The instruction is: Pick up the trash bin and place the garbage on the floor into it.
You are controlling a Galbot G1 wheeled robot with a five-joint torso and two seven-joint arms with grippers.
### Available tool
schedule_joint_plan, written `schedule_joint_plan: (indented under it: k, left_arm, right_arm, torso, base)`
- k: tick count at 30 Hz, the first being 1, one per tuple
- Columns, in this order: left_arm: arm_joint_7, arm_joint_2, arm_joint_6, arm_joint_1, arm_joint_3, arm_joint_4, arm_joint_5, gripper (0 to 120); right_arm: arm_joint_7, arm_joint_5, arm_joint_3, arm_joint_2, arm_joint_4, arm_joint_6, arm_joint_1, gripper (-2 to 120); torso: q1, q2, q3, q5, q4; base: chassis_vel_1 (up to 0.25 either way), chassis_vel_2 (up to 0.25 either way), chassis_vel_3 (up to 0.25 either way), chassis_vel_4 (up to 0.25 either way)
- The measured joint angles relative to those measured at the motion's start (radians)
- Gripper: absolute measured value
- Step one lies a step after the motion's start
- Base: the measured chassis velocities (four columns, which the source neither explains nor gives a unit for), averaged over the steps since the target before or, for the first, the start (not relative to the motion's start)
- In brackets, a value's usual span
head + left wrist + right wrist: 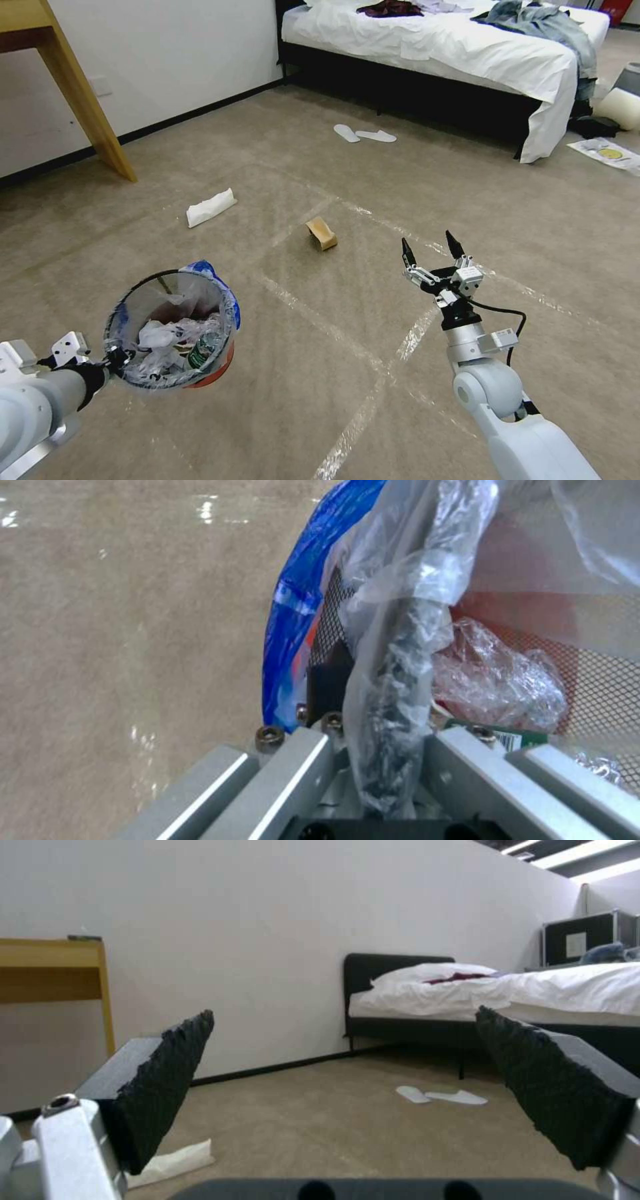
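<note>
Bin [170, 327] held by left tool [113, 357]; carton [322, 233], tissue [211, 207] ahead.

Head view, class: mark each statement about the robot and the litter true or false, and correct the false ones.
1. The left hand grips the trash bin by its rim. True.
2. The right hand holds the brown carton. False: it is open and empty, in the air, and the carton lies on the floor ahead.
3. The bin is empty. False: plastic, tissue and a green-labelled bottle lie inside.
4. A white tissue pack lies on the floor near the wooden table leg. True.
5. The slippers sit on the bed. False: they lie on the floor beside it.
</note>
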Motion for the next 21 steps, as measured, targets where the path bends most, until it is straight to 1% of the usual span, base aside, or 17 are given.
schedule_joint_plan:
  k: [12, 21]
  left_arm:
    - [0.000, 0.004, -0.001, 0.004, -0.003, -0.002, 0.004, 0]
    - [0.000, 0.002, -0.004, -0.003, 0.004, -0.001, 0.006, 0]
  right_arm:
    - [-0.002, -0.020, -0.008, 0.019, -0.006, 0.016, -0.008, 100]
    - [-0.002, -0.024, -0.006, 0.010, -0.006, 0.017, -0.007, 100]
  torso:
    - [0.000, 0.000, 0.000, 0.0001, 0.0001]
    - [0.000, 0.000, 0.000, 0.0001, -0.0002]
  base:
    - [-0.119, 0.124, 0.127, -0.117]
    - [-0.127, 0.125, 0.121, -0.129]
